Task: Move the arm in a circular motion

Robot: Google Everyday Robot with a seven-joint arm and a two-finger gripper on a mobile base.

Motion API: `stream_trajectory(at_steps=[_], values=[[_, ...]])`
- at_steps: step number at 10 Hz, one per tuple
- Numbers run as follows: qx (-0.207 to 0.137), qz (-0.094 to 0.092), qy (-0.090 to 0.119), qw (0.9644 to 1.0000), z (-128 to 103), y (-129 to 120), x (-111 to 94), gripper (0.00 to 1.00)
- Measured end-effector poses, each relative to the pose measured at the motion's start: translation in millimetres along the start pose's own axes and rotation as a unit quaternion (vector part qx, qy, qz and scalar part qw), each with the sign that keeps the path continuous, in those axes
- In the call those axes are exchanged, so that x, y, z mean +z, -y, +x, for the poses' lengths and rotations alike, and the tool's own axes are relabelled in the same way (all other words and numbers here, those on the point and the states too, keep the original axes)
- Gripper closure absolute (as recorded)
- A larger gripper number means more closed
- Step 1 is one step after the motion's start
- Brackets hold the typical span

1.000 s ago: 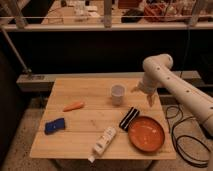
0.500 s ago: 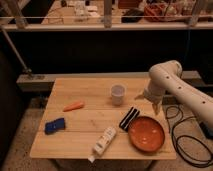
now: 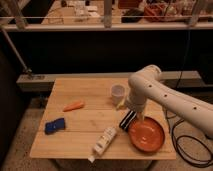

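A: Run me across the table [image 3: 80, 142], left edge to right.

B: Near the front-left corner lies 1 blue object [image 3: 54, 125]. Behind it, toward the middle, a carrot [image 3: 73, 105]. At the front edge, right of centre, a white bottle [image 3: 102, 143] lies on its side. Toward the back edge stands 1 white cup [image 3: 118, 92]. A dark striped object [image 3: 128, 119] lies between the bottle and an orange plate [image 3: 146, 135], which fills the front-right corner.

A: And the arm?

B: The arm [image 3: 165, 100] comes in from the right edge, bends at a rounded elbow above the back-right part of the table, and drops toward the surface. Its gripper [image 3: 131, 106] hangs just right of the cup, above the striped object, and appears to hold nothing.

A: Fingers spread or pressed together?

B: Spread.

A: Which step is this?

B: My guess is mid-circle: the task is only a sweeping loop, and nothing on the table needs touching. How much of the loop is done, 1 view cannot say.

A: What does the next move call for?

B: A smooth curve at steady height, high enough to pass over the cup and plate rim. The likeliest slip is clipping the cup.
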Motion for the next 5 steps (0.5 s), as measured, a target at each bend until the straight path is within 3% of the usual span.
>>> stream_trajectory(at_steps=[2, 4, 5], values=[[-0.055, 0.0, 0.009, 0.9985, -39.4, 30.6, -2.5, 0.2], [-0.13, 0.003, 0.017, 0.9913, -86.1, 75.3, -4.0, 0.2], [-0.147, 0.005, 0.018, 0.989, -95.1, 88.0, -4.0, 0.2]])
